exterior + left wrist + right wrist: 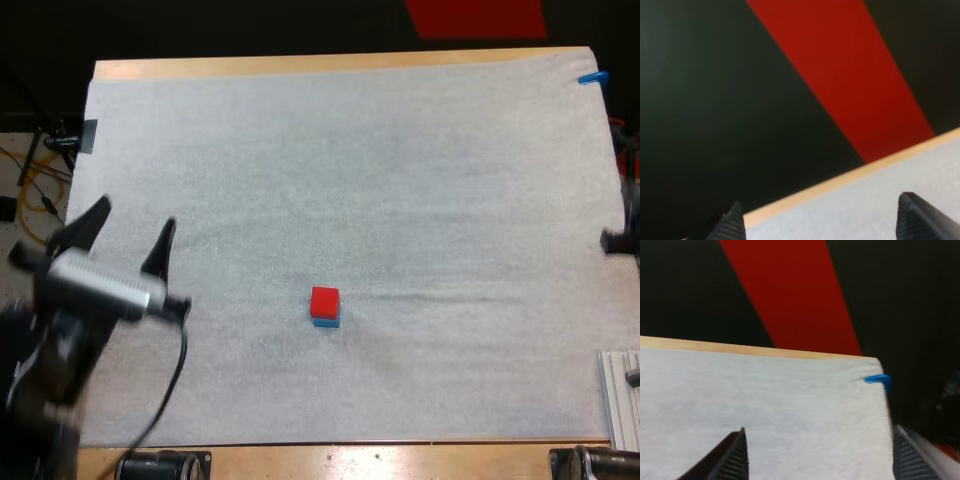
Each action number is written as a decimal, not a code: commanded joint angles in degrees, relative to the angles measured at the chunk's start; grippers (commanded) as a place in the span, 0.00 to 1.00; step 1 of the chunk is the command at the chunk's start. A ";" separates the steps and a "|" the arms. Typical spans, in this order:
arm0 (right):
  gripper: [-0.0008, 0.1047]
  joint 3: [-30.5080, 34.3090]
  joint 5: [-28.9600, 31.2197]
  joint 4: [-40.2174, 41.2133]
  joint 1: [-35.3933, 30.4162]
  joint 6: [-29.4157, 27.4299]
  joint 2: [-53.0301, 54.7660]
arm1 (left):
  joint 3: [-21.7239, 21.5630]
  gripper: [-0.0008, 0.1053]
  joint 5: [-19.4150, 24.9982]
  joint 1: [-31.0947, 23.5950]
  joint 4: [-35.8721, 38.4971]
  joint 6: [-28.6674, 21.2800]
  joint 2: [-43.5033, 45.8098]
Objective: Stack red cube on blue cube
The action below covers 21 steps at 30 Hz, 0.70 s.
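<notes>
Red cube [324,300] sitting on blue cube [326,322], left gripper [134,215] well apart, fingers spread, right gripper [820,434] fingers spread too, white mat [400,180], wooden table [300,66]

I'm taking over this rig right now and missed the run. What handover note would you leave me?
Left gripper: open, empty, over the left side of the mat, apart from the cubes.
Right gripper: open, empty, at the mat's right side.
Red cube sits on the blue cube, mid-mat toward the near side.
Done: the stack looks made.
Left: probably nothing beyond parking the arms.
</notes>
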<state>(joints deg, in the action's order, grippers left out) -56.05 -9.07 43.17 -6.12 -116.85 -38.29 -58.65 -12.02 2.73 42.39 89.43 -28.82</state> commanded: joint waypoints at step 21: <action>0.58 17.41 -2.79 10.26 -0.19 7.20 41.43 | 14.44 0.60 6.86 -0.43 19.81 6.66 37.26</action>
<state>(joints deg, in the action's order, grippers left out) -39.11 -11.31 53.00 -6.12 -110.59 0.26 -43.81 -6.68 2.47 59.31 94.96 0.80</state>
